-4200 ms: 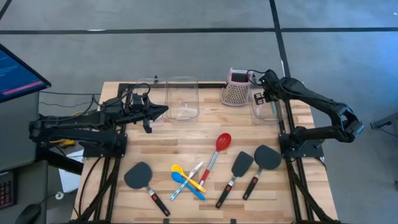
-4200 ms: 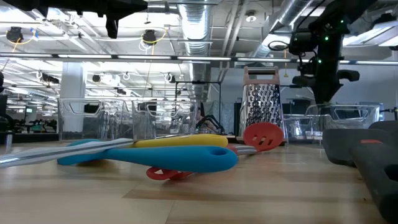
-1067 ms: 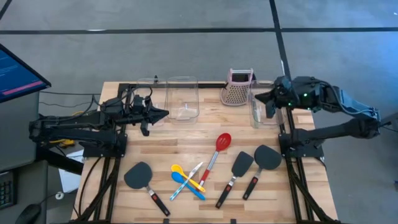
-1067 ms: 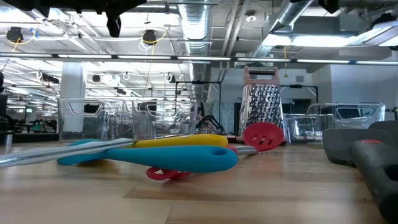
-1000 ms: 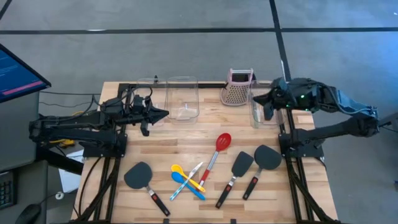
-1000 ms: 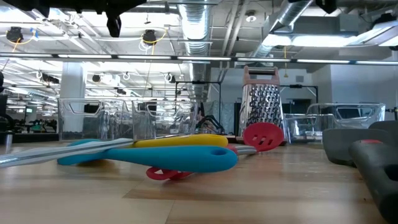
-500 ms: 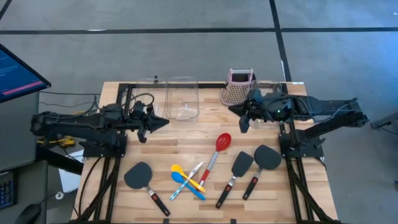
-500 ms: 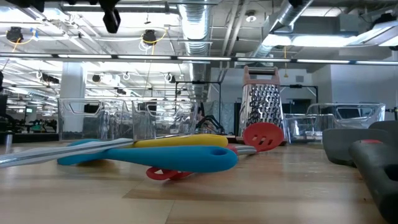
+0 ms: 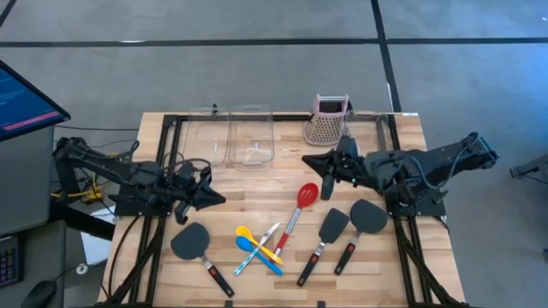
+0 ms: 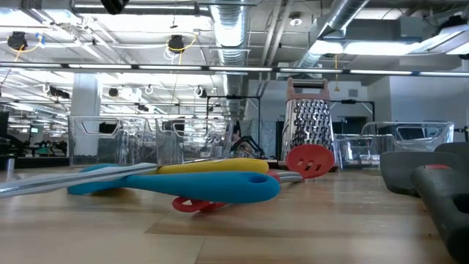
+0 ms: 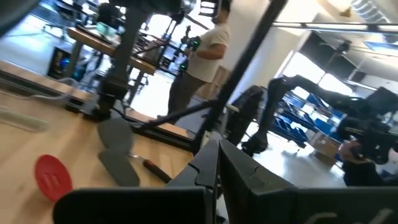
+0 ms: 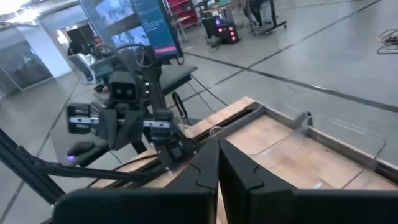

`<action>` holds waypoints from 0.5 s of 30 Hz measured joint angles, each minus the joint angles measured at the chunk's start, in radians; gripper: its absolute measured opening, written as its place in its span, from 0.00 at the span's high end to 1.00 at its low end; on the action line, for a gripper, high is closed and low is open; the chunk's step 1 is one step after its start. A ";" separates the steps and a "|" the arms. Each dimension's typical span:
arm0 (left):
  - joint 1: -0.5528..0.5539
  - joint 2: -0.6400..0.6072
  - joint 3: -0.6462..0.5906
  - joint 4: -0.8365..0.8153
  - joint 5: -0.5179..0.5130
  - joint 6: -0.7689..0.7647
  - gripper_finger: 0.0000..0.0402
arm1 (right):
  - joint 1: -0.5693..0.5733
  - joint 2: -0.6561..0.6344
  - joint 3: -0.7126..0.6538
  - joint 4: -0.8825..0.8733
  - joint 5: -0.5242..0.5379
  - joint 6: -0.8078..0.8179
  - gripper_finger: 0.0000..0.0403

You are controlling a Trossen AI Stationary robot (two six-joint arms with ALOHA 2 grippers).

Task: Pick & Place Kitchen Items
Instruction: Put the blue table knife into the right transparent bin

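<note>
The kitchen items lie on the wooden table's near half. There are three black spatulas (image 9: pixel 193 242) (image 9: pixel 332 224) (image 9: pixel 368 216), a red spoon (image 9: pixel 304 199), crossed yellow (image 9: pixel 244 232) and blue (image 9: pixel 257 250) spoons, and a thin silver utensil (image 9: pixel 271 234). My left gripper (image 9: pixel 219 198) is shut and empty, above the table just beyond the left spatula. My right gripper (image 9: pixel 309 160) is shut and empty, above the table's middle, just beyond the red spoon's head. The left wrist view shows the red spoon's head (image 11: pixel 51 176) and two spatulas (image 11: pixel 115 134).
A pink-topped metal grater (image 9: pixel 326 121) stands at the far edge. Clear plastic bins (image 9: pixel 251 134) (image 9: pixel 204 137) (image 9: pixel 366 133) line the far side. A monitor (image 9: pixel 26 94) stands off the table's left. A person (image 11: pixel 202 53) stands in the room beyond.
My right gripper has swung from above the far right bin toward the table's left and near edge, and now points at the table's middle beyond the red spoon. My left gripper has moved toward the near edge, toward the left spatula. The items have not moved.
</note>
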 joint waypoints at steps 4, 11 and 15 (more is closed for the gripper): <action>-0.038 0.003 0.000 0.000 -0.005 0.001 1.00 | 0.026 0.056 0.000 0.082 0.004 0.000 1.00; -0.045 0.097 0.001 -0.001 -0.005 -0.051 1.00 | 0.053 0.156 0.000 0.145 -0.007 0.060 1.00; -0.045 0.201 0.001 -0.001 0.003 -0.117 1.00 | 0.064 0.182 0.000 0.145 -0.004 0.068 1.00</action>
